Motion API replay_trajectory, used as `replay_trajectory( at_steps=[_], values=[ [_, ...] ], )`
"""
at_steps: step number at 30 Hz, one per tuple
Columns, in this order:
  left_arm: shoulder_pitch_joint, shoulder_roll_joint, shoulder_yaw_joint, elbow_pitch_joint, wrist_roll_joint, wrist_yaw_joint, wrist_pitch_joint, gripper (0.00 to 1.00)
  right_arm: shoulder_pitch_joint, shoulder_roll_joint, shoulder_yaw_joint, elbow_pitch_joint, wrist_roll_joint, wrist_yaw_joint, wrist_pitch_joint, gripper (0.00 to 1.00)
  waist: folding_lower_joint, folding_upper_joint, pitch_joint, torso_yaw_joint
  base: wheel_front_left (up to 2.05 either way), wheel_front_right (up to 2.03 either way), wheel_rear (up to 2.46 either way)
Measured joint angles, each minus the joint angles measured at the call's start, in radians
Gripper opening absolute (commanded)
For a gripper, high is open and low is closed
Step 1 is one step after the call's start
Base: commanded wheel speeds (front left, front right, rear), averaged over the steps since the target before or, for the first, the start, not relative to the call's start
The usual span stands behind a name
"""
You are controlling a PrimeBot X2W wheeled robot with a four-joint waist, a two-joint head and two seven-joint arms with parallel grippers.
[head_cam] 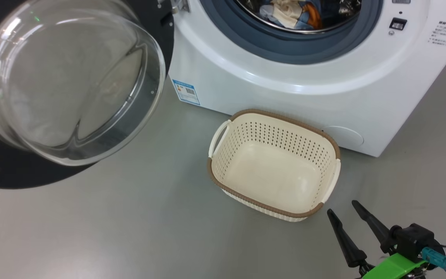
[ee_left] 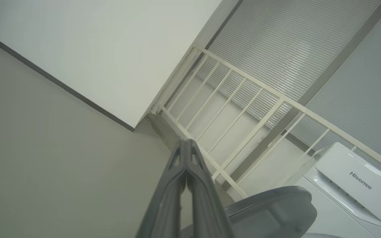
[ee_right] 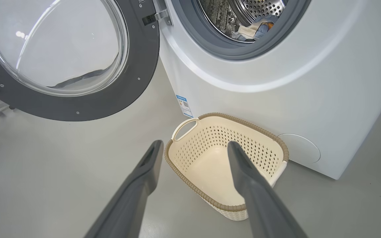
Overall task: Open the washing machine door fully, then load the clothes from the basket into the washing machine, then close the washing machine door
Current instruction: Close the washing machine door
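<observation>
The washing machine (head_cam: 285, 73) (ee_right: 276, 86) stands with its door (head_cam: 68, 81) (ee_right: 68, 59) swung wide to the left, glass bowl bulging out. The clothes (head_cam: 290, 13) (ee_right: 255, 28), blue and cream cloth, lie inside the steel drum. The cream basket (head_cam: 271, 162) (ee_right: 223, 158) sits on the floor before the washer with nothing in it. My right gripper (head_cam: 341, 207) (ee_right: 193, 145) hangs open just in front of the basket's near right corner, holding nothing. My left gripper (ee_left: 186, 142) is shut with its fingers pressed together, pointing toward a white railing, holding nothing.
Grey floor (head_cam: 130, 232) spreads left of and in front of the basket. The open door overhangs the floor at left. In the left wrist view a white railing (ee_left: 243, 109), a wall (ee_left: 94, 49), the open grey door and the washer's top (ee_left: 352, 185) show.
</observation>
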Motion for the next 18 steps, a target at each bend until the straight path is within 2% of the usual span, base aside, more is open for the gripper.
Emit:
replay_trajectory(
  at_steps=[3, 9, 18],
  values=[
    [-0.027, 0.029, -0.049, 0.062, -0.038, 0.0, 0.067, 0.0, -0.012, -0.005, 0.002, -0.002, 0.0, 0.0, 0.0, 1.0, 0.0, 0.0, 0.02, -0.007, 0.0, 0.0, 0.0],
    [-0.083, 0.05, -0.126, 0.162, -0.1, 0.0, 0.202, 0.0, -0.025, -0.014, 0.004, -0.005, -0.002, 0.0, 0.0, 1.0, 0.0001, 0.0, 0.057, -0.019, 0.0, 0.0, 0.0],
    [-0.108, 0.059, -0.17, 0.224, -0.174, 0.0, 0.355, 0.0, -0.032, -0.024, 0.002, -0.01, -0.018, 0.0, 0.0, 1.0, 0.0, 0.0, 0.088, -0.042, 0.0, 0.0, 0.0]
  ],
)
